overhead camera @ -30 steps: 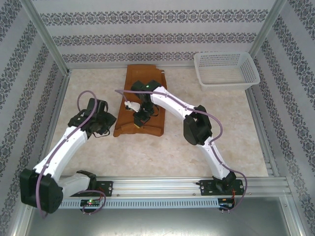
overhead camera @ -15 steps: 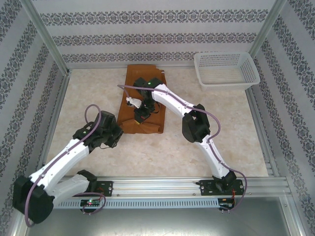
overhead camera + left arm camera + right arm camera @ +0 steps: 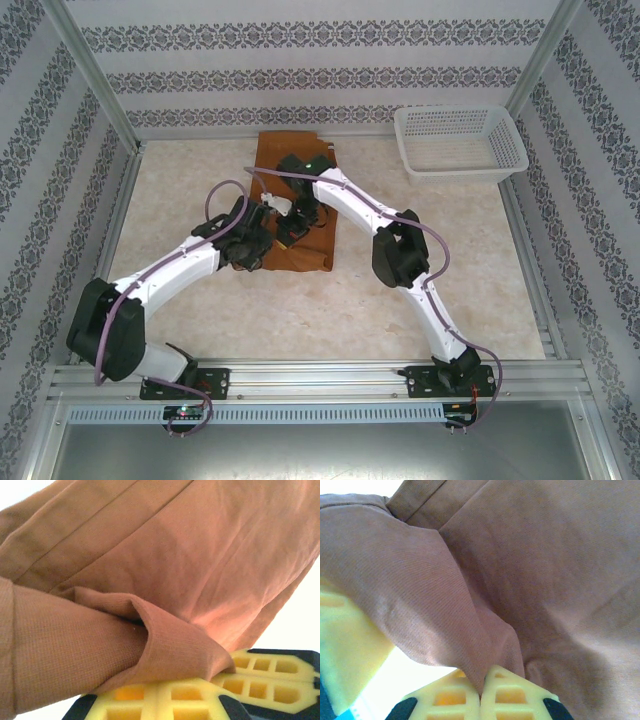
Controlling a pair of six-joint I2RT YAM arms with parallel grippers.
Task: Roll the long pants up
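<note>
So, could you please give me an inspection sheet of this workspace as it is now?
Surface: marble-look table.
Job's things: pants, spread at the far middle, with folds raised at the hands.
Clutter: white basket, far right, apart from the pants.
Hands: left hand and right hand, each pinching a fold of the pants.
Cables: purple left cable loops above its arm; right cable runs along its arm.
Surroundings: patterned walls; metal rail at the near edge.
</note>
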